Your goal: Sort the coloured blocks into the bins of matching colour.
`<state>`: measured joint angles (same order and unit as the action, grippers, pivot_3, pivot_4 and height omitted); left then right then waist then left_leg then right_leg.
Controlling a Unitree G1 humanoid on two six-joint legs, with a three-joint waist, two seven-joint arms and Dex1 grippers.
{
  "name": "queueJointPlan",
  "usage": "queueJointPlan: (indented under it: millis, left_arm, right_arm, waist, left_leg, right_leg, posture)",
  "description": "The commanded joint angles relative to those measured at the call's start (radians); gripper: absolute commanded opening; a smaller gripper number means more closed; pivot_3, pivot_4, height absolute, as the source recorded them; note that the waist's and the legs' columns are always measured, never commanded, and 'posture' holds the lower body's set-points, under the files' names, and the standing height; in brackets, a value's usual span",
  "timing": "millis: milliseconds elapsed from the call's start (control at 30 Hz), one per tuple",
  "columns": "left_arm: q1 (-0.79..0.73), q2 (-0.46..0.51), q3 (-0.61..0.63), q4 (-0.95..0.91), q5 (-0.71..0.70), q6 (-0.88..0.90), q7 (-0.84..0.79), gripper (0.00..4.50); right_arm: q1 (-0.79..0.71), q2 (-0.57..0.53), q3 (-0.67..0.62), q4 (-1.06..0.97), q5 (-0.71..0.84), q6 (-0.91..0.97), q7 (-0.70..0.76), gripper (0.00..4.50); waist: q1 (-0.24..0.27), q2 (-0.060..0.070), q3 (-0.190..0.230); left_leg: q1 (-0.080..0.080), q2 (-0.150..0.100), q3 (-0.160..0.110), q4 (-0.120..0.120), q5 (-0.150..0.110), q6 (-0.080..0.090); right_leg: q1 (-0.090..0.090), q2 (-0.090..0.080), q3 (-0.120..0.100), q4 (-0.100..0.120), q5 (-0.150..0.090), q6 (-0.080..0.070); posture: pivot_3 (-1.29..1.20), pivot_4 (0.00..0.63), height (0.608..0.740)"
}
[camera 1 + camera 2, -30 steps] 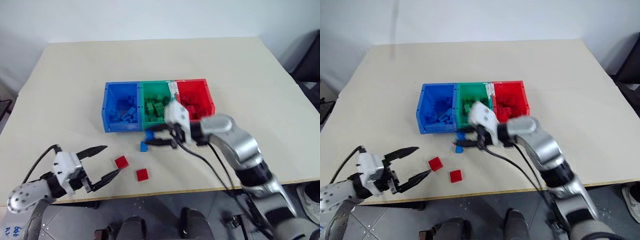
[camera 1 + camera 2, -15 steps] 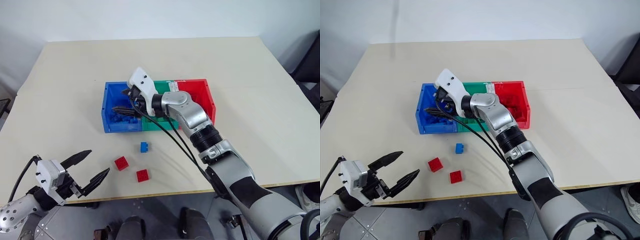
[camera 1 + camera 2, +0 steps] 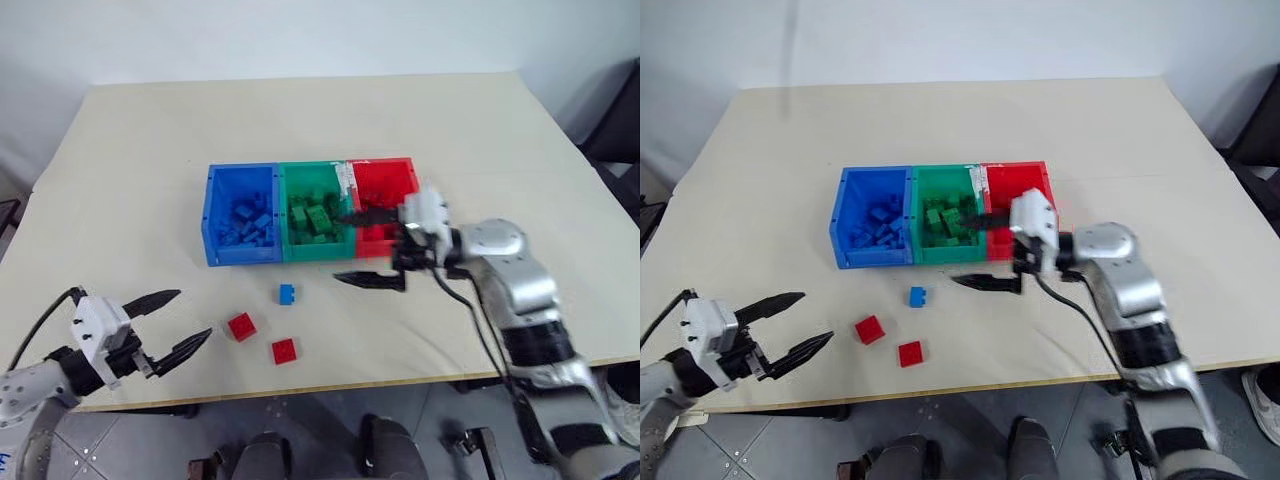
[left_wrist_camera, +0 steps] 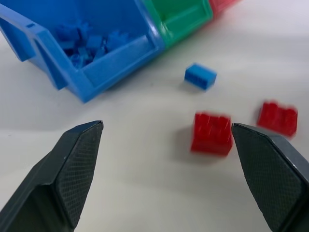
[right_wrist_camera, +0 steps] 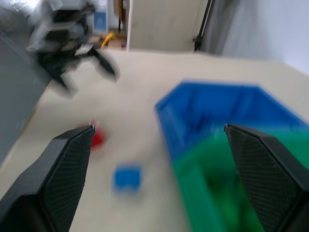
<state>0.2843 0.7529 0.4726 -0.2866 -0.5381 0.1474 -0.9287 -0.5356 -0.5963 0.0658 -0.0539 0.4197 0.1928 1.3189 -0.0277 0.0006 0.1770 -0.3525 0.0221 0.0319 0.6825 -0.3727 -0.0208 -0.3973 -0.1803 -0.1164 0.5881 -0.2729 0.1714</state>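
Three studded bricks lie loose on the table (image 3: 150,170) in front of the bins (image 3: 313,211): one blue brick (image 3: 288,294), two red bricks (image 3: 241,326) nearer the edge; the left gripper (image 3: 178,325) gapes wide beside them; the right gripper (image 3: 366,247), also wide and empty, hovers by the red bin.

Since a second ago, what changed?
The right hand, which held a blue brick in front of the bins, swung over the blue bin, let it go, and pulled back, open and empty. Left hand drew slightly left, open. The blue brick and two red bricks on the table stayed.
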Motion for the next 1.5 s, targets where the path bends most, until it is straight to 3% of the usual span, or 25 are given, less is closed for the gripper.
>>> queueJointPlan:
  millis: [33,267,467,567,733,967,1067,1333,1400,1500]
  left_arm:
    - [-0.024,0.079,0.004,0.051,0.000,-0.005,-0.111,4.50]
    - [-0.143,0.149,-0.131,0.052,0.034,-0.010,-0.219,4.50]
    - [-0.334,0.148,-0.402,-0.133,0.070,0.157,-0.199,4.50]
    - [-0.463,0.139,-0.587,-0.213,0.124,0.401,-0.113,4.50]
    - [-0.573,0.131,-0.775,-0.220,0.235,0.529,-0.067,4.50]
    - [-0.648,0.133,-0.870,-0.171,0.348,0.554,-0.047,4.50]
    - [-0.663,0.146,-0.888,-0.173,0.357,0.569,-0.066,3.96]
    - [-0.704,0.065,-0.868,-0.127,0.334,0.539,-0.069,1.52]
    - [-0.720,0.018,-0.835,-0.109,0.304,0.515,-0.073,1.43]
    - [-0.829,-0.166,-0.721,-0.046,0.202,0.544,0.002,1.43]
  right_arm:
    - [0.140,-0.108,-0.066,-0.074,0.022,-0.061,0.079,4.47]
    - [0.339,-0.193,-0.193,-0.083,0.019,-0.149,0.048,4.47]
    - [0.441,-0.217,-0.245,-0.184,0.048,-0.083,-0.011,4.47]
    - [0.526,-0.225,-0.269,-0.284,0.075,-0.022,-0.056,4.47]
    - [0.589,-0.228,-0.275,-0.391,0.086,0.031,-0.120,4.47]
    - [0.640,-0.238,-0.314,-0.477,0.116,0.086,-0.172,4.47]
    - [0.672,-0.245,-0.331,-0.487,0.112,0.083,-0.182,4.50]
    - [0.697,-0.234,-0.352,-0.487,0.098,0.074,-0.225,4.50]
    - [0.710,-0.229,-0.367,-0.488,0.093,0.070,-0.245,4.50]
    - [0.768,-0.216,-0.456,-0.488,0.111,0.073,-0.275,4.50]
  waist:
    - [0.002,0.000,0.000]
    - [0.004,0.000,0.000]
    - [0.011,0.000,0.000]
    - [0.028,0.000,0.000]
    - [0.037,0.000,0.000]
    - [0.058,-0.001,0.000]
    - [0.057,-0.001,0.000]
    - [0.054,-0.001,0.000]
    - [0.064,-0.001,0.000]
    - [0.090,-0.002,0.001]
  left_leg:
    - [0.000,0.000,0.000,0.000,0.000,0.000]
    - [0.001,0.000,0.003,0.001,0.000,0.001]
    - [0.001,0.000,0.003,0.001,0.000,0.001]
    - [0.001,0.000,0.003,0.002,0.000,0.001]
    - [0.001,0.000,0.004,0.003,0.000,0.001]
    - [0.001,0.000,0.004,0.005,0.000,0.001]
    - [0.001,0.000,0.004,0.006,0.000,0.001]
    - [0.001,0.000,0.004,0.006,0.000,0.001]
    - [0.000,0.000,0.003,0.007,-0.001,0.002]
    - [-0.003,0.000,0.003,0.014,-0.002,0.004]
  right_leg:
    - [0.000,0.000,0.000,-0.001,0.000,0.000]
    - [0.000,-0.001,0.001,-0.001,0.000,0.000]
    - [0.000,-0.001,0.001,0.000,0.000,0.000]
    - [0.000,-0.001,0.001,0.000,0.000,0.000]
    - [0.001,0.000,0.003,0.000,0.000,0.000]
    - [0.002,0.000,0.003,-0.001,0.000,-0.001]
    - [0.003,0.000,0.003,-0.001,0.000,-0.001]
    - [0.003,0.000,0.003,-0.001,0.000,-0.001]
    - [0.003,0.000,0.003,-0.001,0.000,-0.001]
    - [0.003,0.000,0.003,-0.001,0.000,-0.001]
  posture:
    - [0.00,0.150,0.740]
    - [0.00,0.150,0.740]
    - [0.00,0.150,0.740]
    - [0.00,0.150,0.740]
    - [0.00,0.150,0.740]
    - [0.00,0.150,0.740]
    - [0.00,0.150,0.740]
    - [0.00,0.150,0.740]
    - [0.00,0.150,0.740]
    - [0.00,0.150,0.740]
